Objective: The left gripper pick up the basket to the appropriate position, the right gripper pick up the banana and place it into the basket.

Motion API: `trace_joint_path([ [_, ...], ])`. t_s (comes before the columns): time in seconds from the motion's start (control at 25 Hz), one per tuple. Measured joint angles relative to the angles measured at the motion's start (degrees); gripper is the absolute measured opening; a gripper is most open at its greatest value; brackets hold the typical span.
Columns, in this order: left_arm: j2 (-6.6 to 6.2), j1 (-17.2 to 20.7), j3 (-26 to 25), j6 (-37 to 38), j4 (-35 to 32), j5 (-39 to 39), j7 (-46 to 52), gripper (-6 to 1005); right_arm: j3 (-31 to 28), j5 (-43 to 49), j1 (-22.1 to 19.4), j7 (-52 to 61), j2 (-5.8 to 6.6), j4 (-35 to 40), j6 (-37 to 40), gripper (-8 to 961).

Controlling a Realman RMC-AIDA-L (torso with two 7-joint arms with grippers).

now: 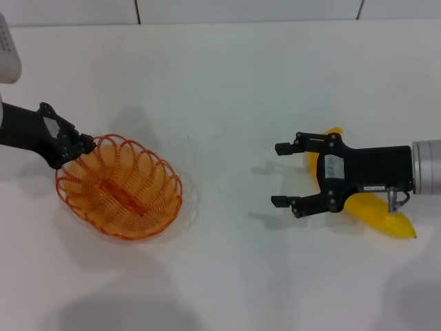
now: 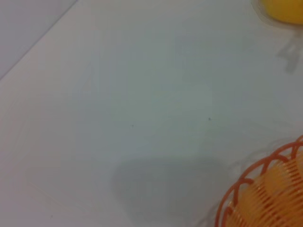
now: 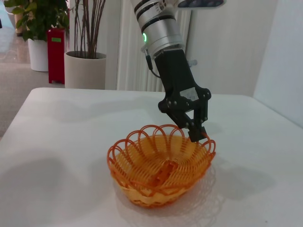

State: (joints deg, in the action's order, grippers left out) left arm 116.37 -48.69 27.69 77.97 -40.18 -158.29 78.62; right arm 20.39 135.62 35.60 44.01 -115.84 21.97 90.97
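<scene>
My left gripper (image 1: 88, 143) is at the basket (image 1: 120, 187), on the rim farthest from my right arm. The right wrist view shows its fingers (image 3: 195, 130) drawn close together over one scalloped loop of the rim, so I judge it clamped on the wire. The basket appears to rest on the white table (image 1: 220, 76); I cannot confirm any lift. It holds nothing.

My right gripper (image 1: 285, 174) hovers well apart from the basket, jaws spread wide and holding nothing. The banana (image 1: 375, 210) lies beneath the gripper's body, not between the fingers; its ends show past either side of the black housing. The fingertips point toward the basket and sit beyond the fruit, so the grasp is not lined up.

Status: the basket stage is in hand, with the rim gripped, but whether the basket has reached its final position I cannot judge. The banana stage is not done: the fruit is on the table, ungrasped.

Remaining: settle the basket, bring the right fingers back over the banana and close on it, carry it across, release it inside the basket. The curved, smooth skin may slip in a narrow pinch.
</scene>
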Motion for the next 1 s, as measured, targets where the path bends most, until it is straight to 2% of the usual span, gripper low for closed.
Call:
trace_joint_path([
  [0.24, 0.0, 0.2, -0.1, 0.6, -0.3, 0.4, 1.1, 54, 0.0, 0.0, -0.2, 0.0, 0.0, 0.0, 0.0, 860],
  [0.36, -0.21, 0.9, -0.6, 4.0, -1.5, 1.6, 3.3, 53, -0.2, -0.1, -0.4, 0.0, 0.0, 0.0, 0.0, 859],
  [0.48, -0.29, 3.1, -0.7, 9.7, -5.8, 4.7, 5.1, 53, -0.3, -0.1, -0.6, 0.0, 0.05, 0.0, 0.0, 858],
  [0.64, -0.14, 4.4, -0.7, 12.8, -7.8, 6.9, 6.6, 53, -0.4, -0.1, -0.6, 0.0, 0.07, 0.0, 0.0, 857],
  [1.0, -0.77, 6.9, -1.2, 14.1, -9.2, 16.1, 17.3, 54, -0.4, -0.2, -0.6, 0.0, 0.19, 0.0, 0.0, 854],
])
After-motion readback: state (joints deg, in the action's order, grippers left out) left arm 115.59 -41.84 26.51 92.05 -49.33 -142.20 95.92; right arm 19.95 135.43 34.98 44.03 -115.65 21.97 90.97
